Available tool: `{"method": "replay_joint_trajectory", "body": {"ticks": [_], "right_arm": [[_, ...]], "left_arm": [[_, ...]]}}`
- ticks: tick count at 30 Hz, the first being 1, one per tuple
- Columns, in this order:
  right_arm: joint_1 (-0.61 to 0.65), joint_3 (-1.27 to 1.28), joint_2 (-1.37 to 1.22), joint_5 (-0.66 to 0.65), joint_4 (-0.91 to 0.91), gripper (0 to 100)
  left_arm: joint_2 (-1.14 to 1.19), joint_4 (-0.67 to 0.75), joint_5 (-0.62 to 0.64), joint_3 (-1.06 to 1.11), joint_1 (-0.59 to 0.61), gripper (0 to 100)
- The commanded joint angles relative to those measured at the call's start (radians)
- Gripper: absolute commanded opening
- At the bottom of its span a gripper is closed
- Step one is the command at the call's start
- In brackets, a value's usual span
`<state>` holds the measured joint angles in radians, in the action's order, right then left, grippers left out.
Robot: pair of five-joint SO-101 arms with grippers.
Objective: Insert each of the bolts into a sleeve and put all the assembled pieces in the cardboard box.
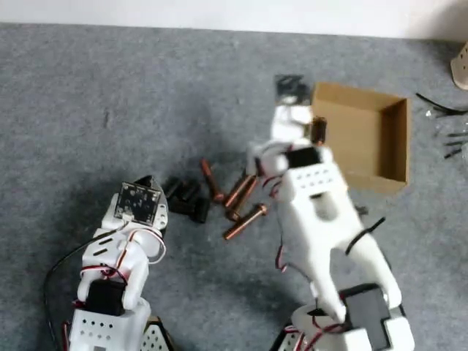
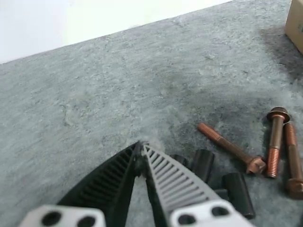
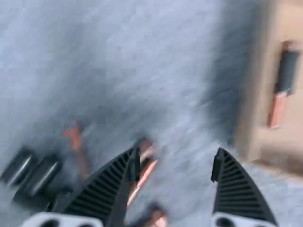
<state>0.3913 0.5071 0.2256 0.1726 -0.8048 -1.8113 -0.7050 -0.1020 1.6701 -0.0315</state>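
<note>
Beside the cardboard box (image 1: 358,146), upper centre, right jaws are hanging spread, left jaws pressed together; straddling one bolt (image 1: 245,221) squarely at mid-shank is looking wisest.

High camera looks steeply down over the whole mat (image 1: 88,110) from above the arms. Both wrist cameras ride low and close, skimming that mat. All three views share the bolts (image 1: 245,221), sleeves (image 1: 186,199) and cardboard box (image 1: 358,142).

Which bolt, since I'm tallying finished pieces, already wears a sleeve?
The bolt lying inside the cardboard box: a black sleeve covers its shank, while the loose bolts on the carpet are bare copper.
</note>
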Motion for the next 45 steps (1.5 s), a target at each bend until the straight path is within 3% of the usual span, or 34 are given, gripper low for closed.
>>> {"method": "replay_joint_trajectory", "body": {"ticks": [1, 6, 17, 22, 32, 38, 45], "right_arm": [[0.093, 0.038, 0.062, 0.002, -0.005, 22.4], [0.211, 0.117, 0.008, 0.002, 0.117, 22.4], [0.458, 0.128, -0.171, 0.02, 0.311, 22.4], [0.427, 0.127, -0.28, 0.14, 0.34, 22.4], [0.357, 0.093, -0.335, 0.141, 0.332, 22.3], [0.346, 0.084, -0.334, 0.138, 0.145, 15.2], [0.351, 0.082, -0.334, 0.137, 0.14, 14.0]], "left_arm": [[-0.015, 0.026, 0.06, -0.012, 0.05, 1], [-0.015, 0.055, 0.117, -0.015, 0.107, 1], [-0.015, 0.055, 0.121, -0.016, 0.114, 1], [-0.015, 0.055, 0.121, -0.018, 0.114, 1], [-0.015, 0.057, 0.118, -0.013, 0.114, 1], [-0.015, 0.057, 0.117, -0.012, 0.114, 1], [-0.015, 0.057, 0.117, -0.012, 0.114, 1]]}}
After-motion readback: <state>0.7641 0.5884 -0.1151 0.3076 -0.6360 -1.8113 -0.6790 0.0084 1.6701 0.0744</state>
